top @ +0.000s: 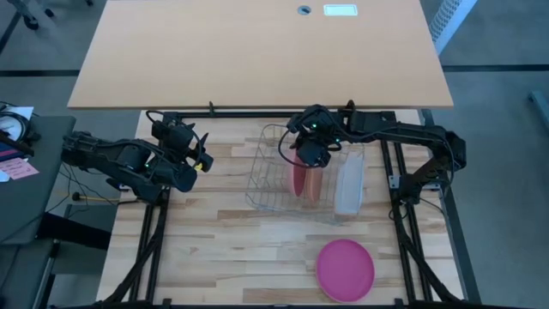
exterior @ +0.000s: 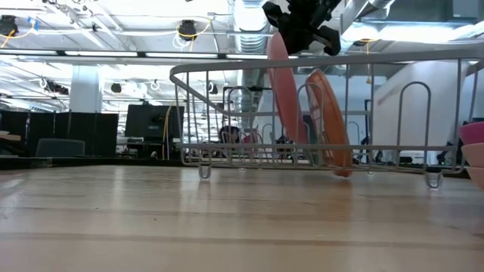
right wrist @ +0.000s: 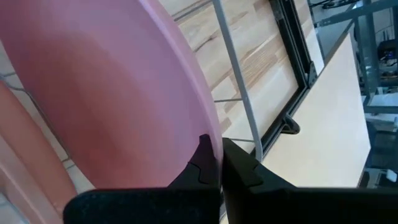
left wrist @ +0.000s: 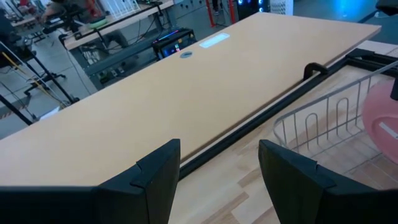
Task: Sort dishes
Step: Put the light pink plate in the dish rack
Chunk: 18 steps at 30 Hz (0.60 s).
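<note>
Right wrist view alone shows right gripper (right wrist: 214,163) fingers pinching pink plate (right wrist: 106,93) rim; high view adds magenta plate (top: 346,269) on a stack of dishes, left gripper (left wrist: 214,180) spread, wire rack (top: 274,184) around plates.

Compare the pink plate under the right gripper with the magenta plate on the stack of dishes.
The pink plate stands on edge in the wire rack; the magenta plate lies flat on a stack of dishes. The right gripper pinches the pink plate's rim; no gripper touches the magenta plate. Both are round and alike in size.
</note>
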### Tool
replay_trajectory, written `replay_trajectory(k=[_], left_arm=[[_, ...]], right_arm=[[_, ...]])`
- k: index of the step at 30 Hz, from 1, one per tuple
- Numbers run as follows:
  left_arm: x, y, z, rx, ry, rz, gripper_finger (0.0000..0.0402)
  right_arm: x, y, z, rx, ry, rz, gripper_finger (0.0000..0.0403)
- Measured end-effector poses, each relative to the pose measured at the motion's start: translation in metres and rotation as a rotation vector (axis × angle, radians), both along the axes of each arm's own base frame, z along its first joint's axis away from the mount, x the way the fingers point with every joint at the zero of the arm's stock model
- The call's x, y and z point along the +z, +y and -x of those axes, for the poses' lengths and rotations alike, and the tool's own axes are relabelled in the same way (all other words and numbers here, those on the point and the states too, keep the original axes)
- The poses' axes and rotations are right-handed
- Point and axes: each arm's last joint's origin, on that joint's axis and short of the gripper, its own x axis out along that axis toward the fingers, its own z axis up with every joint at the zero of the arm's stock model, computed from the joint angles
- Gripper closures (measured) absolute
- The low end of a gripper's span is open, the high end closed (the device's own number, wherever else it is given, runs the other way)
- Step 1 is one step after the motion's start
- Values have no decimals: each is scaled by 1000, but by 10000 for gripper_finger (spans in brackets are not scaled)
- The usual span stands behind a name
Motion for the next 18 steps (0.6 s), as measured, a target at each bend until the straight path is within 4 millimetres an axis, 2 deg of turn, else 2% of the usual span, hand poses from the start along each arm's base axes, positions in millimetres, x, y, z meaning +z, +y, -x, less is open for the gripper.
replay_trajectory(k=[10, 15, 18], left_arm=[[0, 0, 0, 8, -24, 12, 192], [-16, 6, -6, 49, 17, 16, 192], [-20, 15, -16, 36, 29, 80, 192]], right_arm=[[-1, 0, 1, -24, 8, -25, 401], [-2, 0, 2, -52, 21, -55, 401], [-3, 1, 3, -55, 28, -59, 401]])
